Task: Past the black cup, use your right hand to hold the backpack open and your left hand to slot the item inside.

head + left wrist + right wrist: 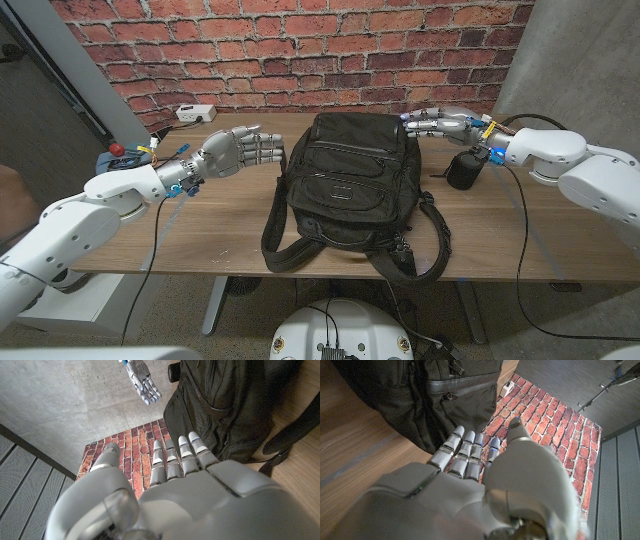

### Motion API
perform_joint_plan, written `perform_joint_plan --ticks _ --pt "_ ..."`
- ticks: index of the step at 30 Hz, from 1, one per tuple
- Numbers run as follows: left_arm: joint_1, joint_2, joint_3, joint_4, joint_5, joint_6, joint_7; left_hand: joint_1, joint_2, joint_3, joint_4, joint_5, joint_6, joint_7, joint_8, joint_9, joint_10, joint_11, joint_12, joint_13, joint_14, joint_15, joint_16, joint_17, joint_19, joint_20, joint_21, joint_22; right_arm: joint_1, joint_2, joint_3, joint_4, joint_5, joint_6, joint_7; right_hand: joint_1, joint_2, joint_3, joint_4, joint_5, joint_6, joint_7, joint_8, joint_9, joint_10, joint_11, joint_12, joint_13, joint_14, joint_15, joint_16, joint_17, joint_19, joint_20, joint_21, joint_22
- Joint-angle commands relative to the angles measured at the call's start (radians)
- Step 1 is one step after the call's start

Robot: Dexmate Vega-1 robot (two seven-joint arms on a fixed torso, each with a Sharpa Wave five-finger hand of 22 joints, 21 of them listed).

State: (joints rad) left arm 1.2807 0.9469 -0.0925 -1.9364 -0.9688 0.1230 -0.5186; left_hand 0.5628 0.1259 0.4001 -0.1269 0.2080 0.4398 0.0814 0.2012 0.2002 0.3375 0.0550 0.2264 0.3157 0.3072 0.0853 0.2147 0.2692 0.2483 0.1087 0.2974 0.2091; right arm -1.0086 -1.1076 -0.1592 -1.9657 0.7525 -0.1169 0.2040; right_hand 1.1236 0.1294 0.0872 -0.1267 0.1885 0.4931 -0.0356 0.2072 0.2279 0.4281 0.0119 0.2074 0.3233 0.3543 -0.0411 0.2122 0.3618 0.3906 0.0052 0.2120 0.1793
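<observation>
Right now the black backpack [350, 190] is lying in the middle of the wooden table [130, 235], its top end pointing and its straps trailing toward the near edge. Both robot arms are reaching in from either side. The left hand [240, 151] is hovering just beside the backpack's far left corner, fingers stretched out toward it and grasping nothing; the left wrist view is showing those fingers [182, 457] extended and slightly apart with the bag's side panel just past them. The right hand [440, 124] is hanging near the bag's far right corner, fingers straight and released, holding nothing, and the right wrist view is looking along them at the bag's zipped pockets [465, 390]. The black cup [463, 169] is standing on the table just right of the backpack, under the right wrist. A white power strip [195, 113] is sitting by the wall at the far left.
</observation>
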Motion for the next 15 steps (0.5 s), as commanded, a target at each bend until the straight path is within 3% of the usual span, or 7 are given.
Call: perform_joint_plan --ticks 1,7,11,15 --pt "-0.053 -0.004 0.086 0.010 0.029 -0.060 0.096 -0.003 0.010 0.007 0.002 0.004 0.005 -0.008 0.004 0.000 0.007 -0.009 0.010 0.002 0.008 -0.009 0.006 0.001 0.007 -0.011 0.007 0.002 -0.007 0.057 0.012 0.054 0.016 0.039 -0.013 -0.009 -0.001 0.001 0.000 -0.001 0.003 -0.003 0.004 -0.001 0.006 0.007 0.004 0.002 0.001 -0.004 0.010 0.000 0.007 -0.001 0.005 0.002" --pt "-0.048 -0.017 0.107 -0.012 0.050 -0.091 0.168 -0.005 0.010 0.009 0.002 0.005 0.006 -0.008 0.004 0.000 0.012 -0.010 0.013 0.002 0.009 -0.011 0.007 0.000 0.008 -0.013 0.008 0.002 0.009 0.085 0.010 0.097 0.027 0.076 0.016 -0.013 0.001 0.001 0.002 -0.002 0.003 -0.004 0.004 -0.001 0.006 0.009 0.004 0.001 0.000 -0.003 0.010 -0.001 0.006 -0.001 0.005 0.002" --pt "-0.034 -0.001 0.111 -0.035 0.088 -0.096 0.226 -0.007 0.011 0.010 0.002 0.005 0.010 -0.011 0.006 0.000 0.014 -0.015 0.014 0.002 0.011 -0.014 0.007 0.000 0.011 -0.014 0.009 0.002 0.026 0.108 0.002 0.128 0.029 0.100 0.030 -0.016 0.002 0.001 0.004 -0.003 0.001 -0.002 0.003 -0.002 0.005 0.008 0.003 0.000 0.000 -0.003 0.011 -0.001 0.007 -0.001 0.005 0.002" --pt "-0.010 -0.020 0.112 -0.046 0.106 -0.126 0.279 -0.007 0.011 0.012 0.000 0.005 0.013 -0.013 0.007 -0.001 0.018 -0.019 0.015 0.002 0.016 -0.016 0.009 -0.001 0.014 -0.013 0.010 0.002 0.033 0.131 -0.003 0.153 0.036 0.121 0.037 -0.018 0.003 0.001 0.005 -0.003 0.006 -0.002 0.005 -0.002 0.007 0.007 0.004 0.000 -0.001 -0.001 0.011 -0.001 0.008 -0.002 0.005 0.002"
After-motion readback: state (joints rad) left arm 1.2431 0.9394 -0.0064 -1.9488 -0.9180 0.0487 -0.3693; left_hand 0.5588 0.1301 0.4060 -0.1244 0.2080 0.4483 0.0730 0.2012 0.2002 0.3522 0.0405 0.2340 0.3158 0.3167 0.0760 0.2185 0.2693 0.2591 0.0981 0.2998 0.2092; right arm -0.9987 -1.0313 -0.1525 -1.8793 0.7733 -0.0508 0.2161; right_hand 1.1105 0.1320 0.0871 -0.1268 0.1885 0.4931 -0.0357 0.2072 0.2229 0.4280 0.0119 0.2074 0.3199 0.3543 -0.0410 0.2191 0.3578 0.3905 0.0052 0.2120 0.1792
